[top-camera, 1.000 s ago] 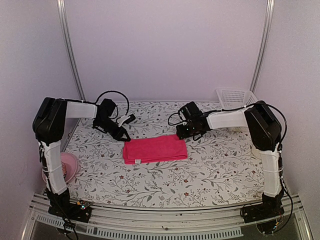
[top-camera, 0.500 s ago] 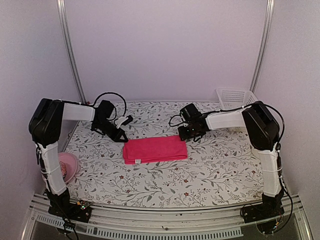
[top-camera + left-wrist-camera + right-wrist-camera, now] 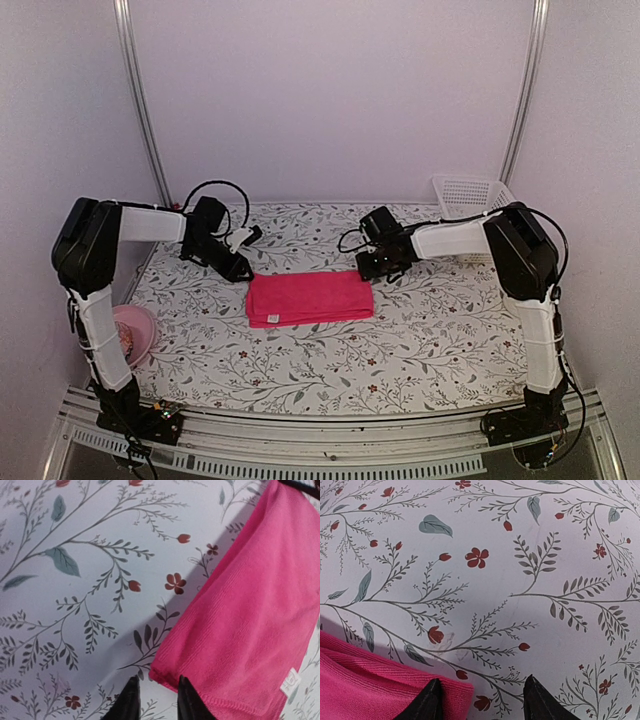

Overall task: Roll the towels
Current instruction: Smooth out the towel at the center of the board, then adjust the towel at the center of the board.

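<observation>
Top external view: 1 folded pink towel (image 3: 310, 298) lies flat in the middle of the flower-patterned table (image 3: 430, 340), its long side running left to right. Over the last second our left arm has drawn a little to the left, the right arm has barely moved, and the towel's left part has shifted slightly.

Our left gripper (image 3: 243, 271) now sits at the towel's far left corner, and our right gripper (image 3: 366, 271) at its far right corner. From the left wrist, the 2 black fingertips (image 3: 129, 705) stand a narrow gap apart. The corner lies just ahead of them and nothing is pinched. From the right wrist, the fingertips (image 3: 427, 707) are spread wide with the corner lying between them, also ungripped.

We judge these small moves to be final lining-up before pinching the far corners, so rolling has not begun. No second towel is in view.
</observation>
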`<state>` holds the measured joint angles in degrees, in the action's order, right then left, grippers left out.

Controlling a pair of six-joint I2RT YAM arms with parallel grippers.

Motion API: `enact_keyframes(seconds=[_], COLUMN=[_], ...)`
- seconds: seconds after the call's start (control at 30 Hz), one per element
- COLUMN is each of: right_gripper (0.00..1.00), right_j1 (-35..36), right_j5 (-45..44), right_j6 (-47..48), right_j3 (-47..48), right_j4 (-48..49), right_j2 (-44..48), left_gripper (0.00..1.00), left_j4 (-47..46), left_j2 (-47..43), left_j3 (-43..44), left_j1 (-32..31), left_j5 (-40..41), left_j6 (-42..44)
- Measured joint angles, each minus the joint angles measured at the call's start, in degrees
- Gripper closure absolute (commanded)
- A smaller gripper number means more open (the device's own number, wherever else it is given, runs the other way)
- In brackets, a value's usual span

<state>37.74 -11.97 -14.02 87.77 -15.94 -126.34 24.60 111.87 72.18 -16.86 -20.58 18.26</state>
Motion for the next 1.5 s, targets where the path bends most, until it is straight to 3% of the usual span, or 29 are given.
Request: enact_keyframes(seconds=[0.07,0.13,0.37,0.47,0.63,0.77,1.27,1.5], right_gripper=[0.42,0.41,0.41,0.42,0.61,0.72,0.90,0.91], right_j1=[0.0,-0.2,-0.4,-0.1,1.9,4.1,6.0,6.6], right_j5=[0.2,0.3,1.2,2.6,4.2,5.8,8.1,8.2], right_j6=[0.2,0.5,1.5,1.9,2.5,2.2,1.2,1.9], right_j3=[-0.4,-1.3,-5.0,-6.6,-8.9,-11.3,-16.3,-18.4], right_j4=[-0.3,-0.7,-2.9,-3.2,-3.2,-3.6,-2.5,-1.2], right_j2=[0.6,1.8,9.6,13.5,16.0,16.0,12.4,13.7], left_gripper=[0.43,0.37,0.36,0.41,0.53,0.64,0.79,0.92], left_j4=[0.5,1.0,3.0,3.0,1.4,1.2,-2.0,-1.3], left_j2=[0.0,0.0,-5.5,-10.6,-17.6,-17.6,-11.8,-10.6], left_j3=[0.1,0.3,1.1,0.5,-6.4,-11.9,-15.3,-16.6], left_j1=[0.0,0.0,-0.1,-1.0,-6.1,-9.6,-11.6,-11.6], left_j5=[0.4,0.7,0.1,-0.9,-2.0,-1.9,3.4,2.5], left_j6=[0.4,1.2,4.5,8.3,15.6,19.5,20.5,20.8])
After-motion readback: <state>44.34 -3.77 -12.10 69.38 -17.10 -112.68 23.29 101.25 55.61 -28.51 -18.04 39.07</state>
